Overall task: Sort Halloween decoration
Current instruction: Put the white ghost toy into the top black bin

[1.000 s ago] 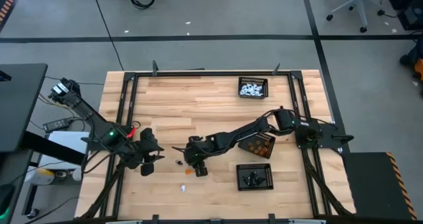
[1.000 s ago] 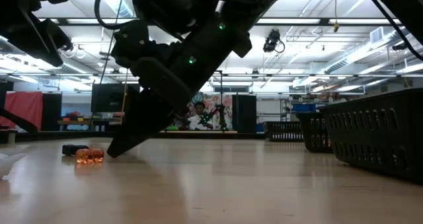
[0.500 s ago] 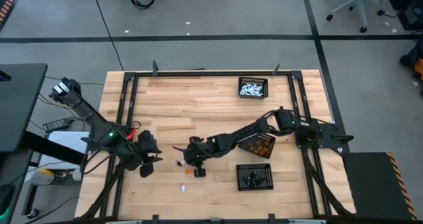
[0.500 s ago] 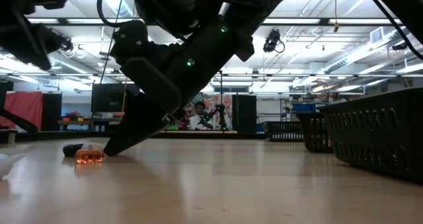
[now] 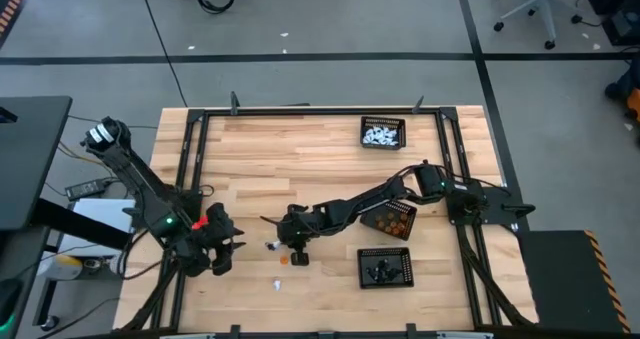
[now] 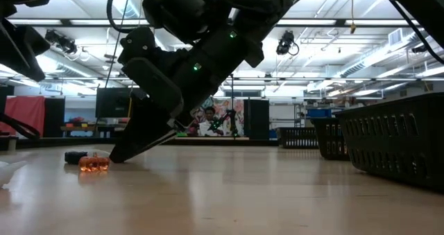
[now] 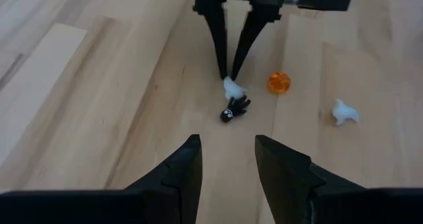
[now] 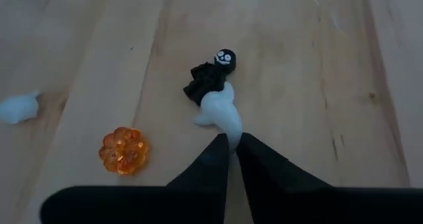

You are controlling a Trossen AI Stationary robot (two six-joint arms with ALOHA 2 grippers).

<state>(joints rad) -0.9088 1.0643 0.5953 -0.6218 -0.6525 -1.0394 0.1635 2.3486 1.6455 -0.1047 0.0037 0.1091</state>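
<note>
The right hand [image 8: 230, 145] pinches the white ghost [image 8: 219, 110] low in the frame's middle, beside a black figure [image 8: 209, 76]. The left hand [image 7: 226, 159] waits, released.

Pale wooden table [image 5: 300, 169], three black mesh trays [image 5: 383, 132], loose white ghosts [image 8: 221, 110], orange pumpkin [image 8: 123, 150], black figure [image 8: 210, 75]

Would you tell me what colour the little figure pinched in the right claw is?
White: the ghost figure in the right claw, clearest in the right wrist view.
</note>
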